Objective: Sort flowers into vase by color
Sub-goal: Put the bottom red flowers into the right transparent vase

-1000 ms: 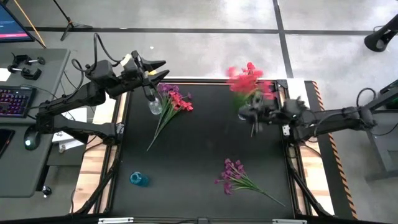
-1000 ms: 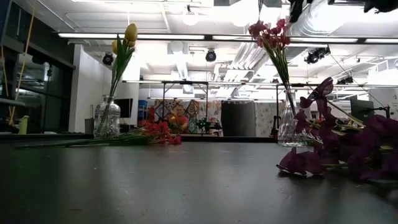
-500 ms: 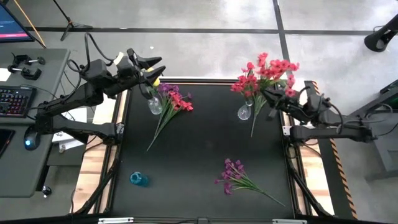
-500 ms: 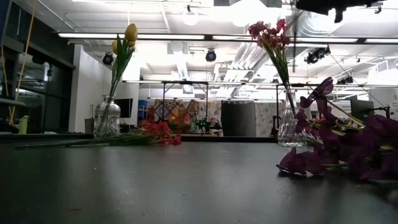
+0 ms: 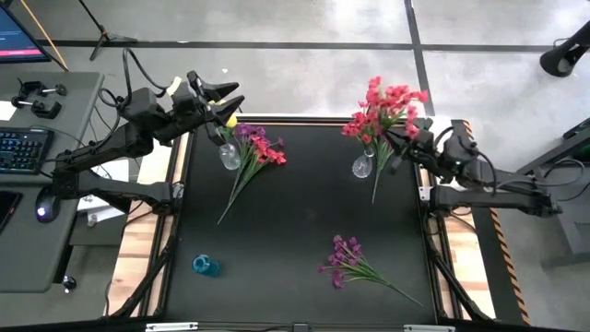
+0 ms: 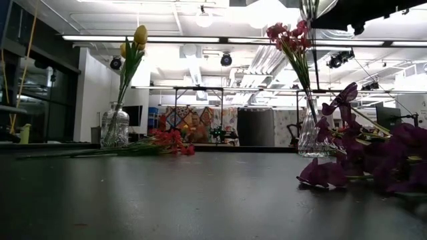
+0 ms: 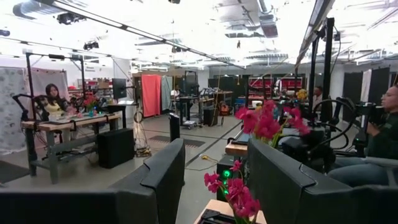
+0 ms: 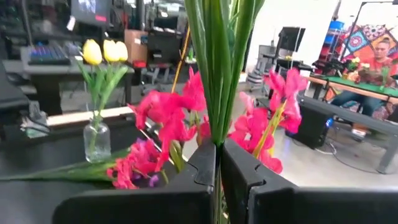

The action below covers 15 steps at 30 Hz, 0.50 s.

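Note:
A glass vase (image 6: 115,127) at the far left holds yellow flowers (image 6: 137,40). My left gripper (image 5: 224,92) hangs open above it with nothing between its fingers (image 7: 155,180). At the far right, another glass vase (image 6: 310,137) holds red-pink flowers (image 6: 290,33). Above that vase, my right gripper (image 5: 406,140) is shut on a bunch of red-pink flowers (image 5: 387,103). A red-pink and purple bunch (image 5: 258,148) lies on the table beside the left vase. A purple bunch (image 5: 350,263) lies near the front right. My right gripper pinches the bunch's green stems (image 8: 216,140) between its two fingers. The fingers lie level, come from the table's right side and cross the stems. The bunch is lifted clear of the table, its blooms (image 8: 168,118) spreading beyond the fingers.
A small blue object (image 5: 206,266) sits near the front left of the black table (image 5: 295,212). A thin green stem (image 5: 378,184) shows just in front of the right vase. A desk with a keyboard (image 5: 20,148) stands left of the table.
My right gripper has drawn back from over the right vase toward the table's far right corner. It has turned to level and stayed shut on the red-pink bunch, whose blooms swung with it. The flowers in both vases have kept still.

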{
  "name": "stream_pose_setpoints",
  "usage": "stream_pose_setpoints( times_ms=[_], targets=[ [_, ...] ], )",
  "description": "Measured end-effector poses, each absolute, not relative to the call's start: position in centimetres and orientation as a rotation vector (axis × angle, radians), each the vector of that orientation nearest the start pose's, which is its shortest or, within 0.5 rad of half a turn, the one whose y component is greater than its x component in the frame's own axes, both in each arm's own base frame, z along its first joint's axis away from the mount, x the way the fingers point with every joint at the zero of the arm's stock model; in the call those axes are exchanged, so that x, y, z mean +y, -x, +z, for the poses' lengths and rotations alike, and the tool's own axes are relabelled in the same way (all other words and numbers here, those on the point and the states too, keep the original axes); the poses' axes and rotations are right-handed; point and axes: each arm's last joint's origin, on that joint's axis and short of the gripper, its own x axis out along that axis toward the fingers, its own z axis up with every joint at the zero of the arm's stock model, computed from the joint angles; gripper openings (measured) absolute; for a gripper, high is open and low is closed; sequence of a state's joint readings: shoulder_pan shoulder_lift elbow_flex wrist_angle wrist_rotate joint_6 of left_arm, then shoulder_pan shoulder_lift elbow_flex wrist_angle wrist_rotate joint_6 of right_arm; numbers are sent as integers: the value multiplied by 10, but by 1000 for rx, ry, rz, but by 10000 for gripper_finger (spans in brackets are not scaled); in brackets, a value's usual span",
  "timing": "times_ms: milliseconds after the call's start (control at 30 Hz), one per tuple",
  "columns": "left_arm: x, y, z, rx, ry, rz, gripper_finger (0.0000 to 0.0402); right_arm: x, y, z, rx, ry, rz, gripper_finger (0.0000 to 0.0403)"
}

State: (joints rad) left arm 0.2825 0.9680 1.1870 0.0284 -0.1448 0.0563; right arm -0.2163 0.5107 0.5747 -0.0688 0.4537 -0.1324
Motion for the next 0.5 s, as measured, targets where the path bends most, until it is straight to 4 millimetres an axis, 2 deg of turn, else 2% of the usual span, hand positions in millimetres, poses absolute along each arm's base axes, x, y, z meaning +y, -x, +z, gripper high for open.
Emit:
stream_pose_setpoints(
  times_ms=[200, 500],
  targets=[
    [57, -181, 456, -236, -72, 432, 163, -46, -126, 307, 49, 132, -691, 0],
    [57, -181, 456, -233, -72, 432, 163, -51, -126, 307, 33, 89, -679, 0]
  ],
)
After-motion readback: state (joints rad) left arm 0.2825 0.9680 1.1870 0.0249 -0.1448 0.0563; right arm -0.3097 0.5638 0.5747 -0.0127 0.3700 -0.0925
